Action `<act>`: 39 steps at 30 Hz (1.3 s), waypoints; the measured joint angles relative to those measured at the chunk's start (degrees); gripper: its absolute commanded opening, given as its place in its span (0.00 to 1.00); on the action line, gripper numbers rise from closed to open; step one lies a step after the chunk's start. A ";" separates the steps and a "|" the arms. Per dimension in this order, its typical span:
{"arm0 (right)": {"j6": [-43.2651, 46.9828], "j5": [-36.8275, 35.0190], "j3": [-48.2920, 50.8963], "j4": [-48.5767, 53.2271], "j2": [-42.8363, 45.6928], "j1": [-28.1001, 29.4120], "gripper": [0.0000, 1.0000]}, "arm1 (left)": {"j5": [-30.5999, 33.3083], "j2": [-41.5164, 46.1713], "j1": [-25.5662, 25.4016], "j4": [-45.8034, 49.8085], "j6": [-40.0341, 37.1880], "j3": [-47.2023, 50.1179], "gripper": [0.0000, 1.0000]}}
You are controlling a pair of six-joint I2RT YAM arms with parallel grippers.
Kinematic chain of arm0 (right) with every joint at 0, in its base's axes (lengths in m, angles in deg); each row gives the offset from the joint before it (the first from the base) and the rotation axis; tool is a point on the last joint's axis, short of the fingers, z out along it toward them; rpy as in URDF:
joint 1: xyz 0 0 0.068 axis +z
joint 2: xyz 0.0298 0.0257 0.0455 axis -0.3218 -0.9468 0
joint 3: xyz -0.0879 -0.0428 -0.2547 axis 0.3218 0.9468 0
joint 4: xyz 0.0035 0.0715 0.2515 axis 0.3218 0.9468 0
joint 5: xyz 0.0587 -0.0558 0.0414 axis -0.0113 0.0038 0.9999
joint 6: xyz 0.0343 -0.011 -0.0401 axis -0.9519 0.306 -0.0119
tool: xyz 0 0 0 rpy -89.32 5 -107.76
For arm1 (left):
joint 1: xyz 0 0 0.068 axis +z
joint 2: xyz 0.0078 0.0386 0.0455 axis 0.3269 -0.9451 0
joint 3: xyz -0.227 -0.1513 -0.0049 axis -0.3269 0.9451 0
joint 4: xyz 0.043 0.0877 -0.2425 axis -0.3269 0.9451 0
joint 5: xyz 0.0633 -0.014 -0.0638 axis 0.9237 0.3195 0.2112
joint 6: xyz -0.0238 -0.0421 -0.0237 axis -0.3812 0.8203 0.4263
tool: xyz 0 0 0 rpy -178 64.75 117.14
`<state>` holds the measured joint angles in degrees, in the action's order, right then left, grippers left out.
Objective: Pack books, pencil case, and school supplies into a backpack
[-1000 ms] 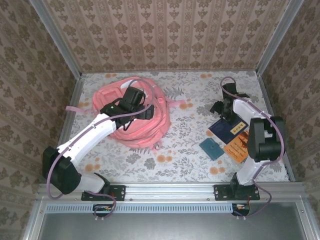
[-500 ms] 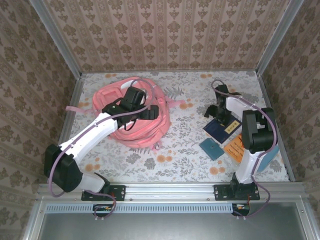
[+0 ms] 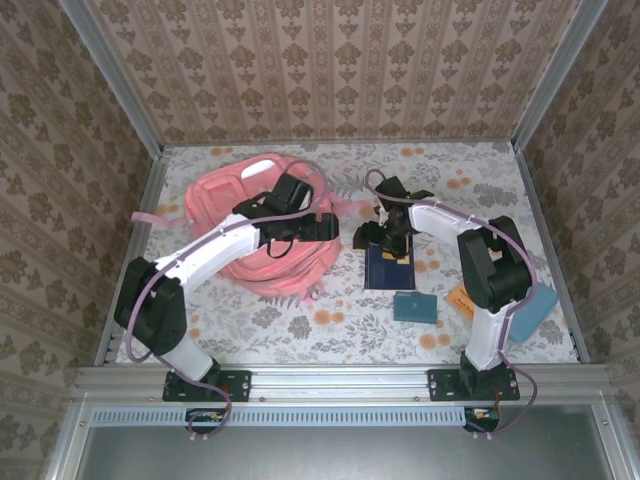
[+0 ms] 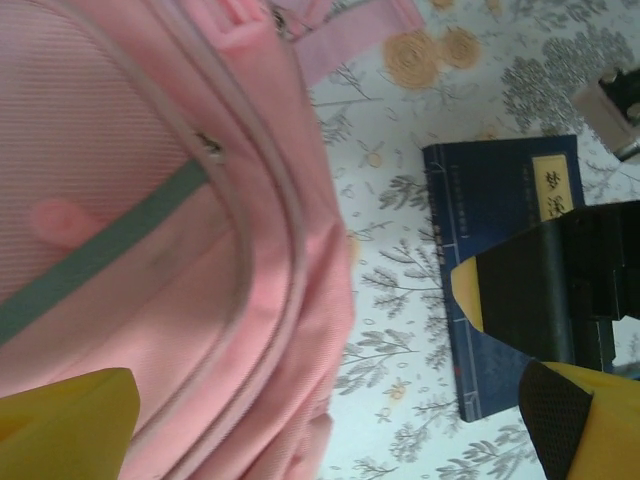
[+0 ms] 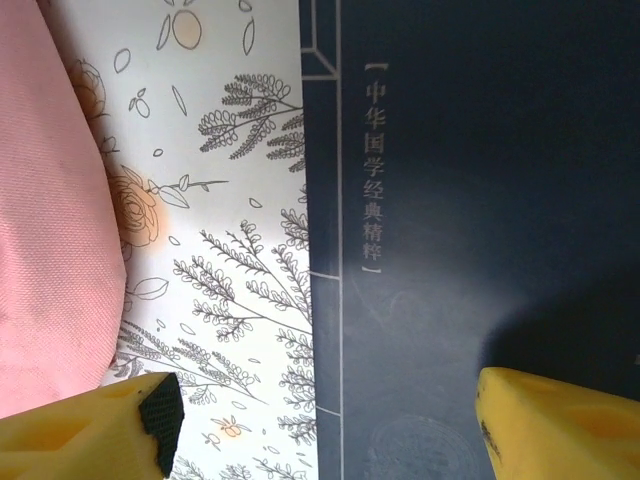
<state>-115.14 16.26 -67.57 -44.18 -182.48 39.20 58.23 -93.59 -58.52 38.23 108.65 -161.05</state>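
the pink backpack point(image 3: 262, 222) lies flat on the flowered table cloth point(image 3: 300, 320), left of the middle, and is the biggest thing on it. the left arm reaches across the bag, and the left gripper point(image 3: 322, 228) hangs at the bag's right edge with its jaws spread as wide as they go and nothing between them. in the left wrist view its 2 yellow fingers point(image 4: 60, 425) sit at the lower corners. the backpack point(image 4: 150, 230), with its grey-green stripe, takes up the left side there, and the navy book point(image 4: 500, 250) lies flat on the cloth to the right. a narrow strip of cloth separates the book from the bag, so they are near but not touching. the right gripper point(image 3: 372, 236) is low over the far left corner of the navy book point(image 3: 388, 268), just right of the bag. in the right wrist view its jaws stand well apart, with 1 yellow finger point(image 5: 90, 430) over bare cloth and the other over the dark cover. they straddle the book's left edge and have hold of nothing, and whether the fingers touch the cover cannot be told. the backpack point(image 5: 50, 200) shows as a pink edge at the left of that view. the teal book point(image 3: 414, 306) lies flat just on the near side of the navy one. the orange book point(image 3: 458, 297) is to its right, partly under the right arm. the light blue pencil case point(image 3: 537, 312) rests near the right edge of the table, partly behind that arm. all 3 books and the pencil case are outside the bag.
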 measured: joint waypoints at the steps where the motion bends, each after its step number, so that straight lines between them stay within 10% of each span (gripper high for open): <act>1: 0.02 -0.07 0.02 0.02 0.90 -0.52 0.80 | -0.59 -1.01 -0.46 -0.11 0.42 -0.66 0.99; 21: 3.41 -7.13 10.19 1.33 8.52 -10.99 0.56 | -12.24 -22.25 -7.45 -4.72 17.14 -11.52 0.57; 39: 4.98 -7.58 10.64 1.66 4.83 -10.80 0.46 | -15.02 -30.14 -9.03 -4.39 22.25 -16.61 0.49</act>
<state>-110.15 8.68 -56.92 -42.52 -177.65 28.40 43.21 -123.73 -67.55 33.83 130.90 -177.66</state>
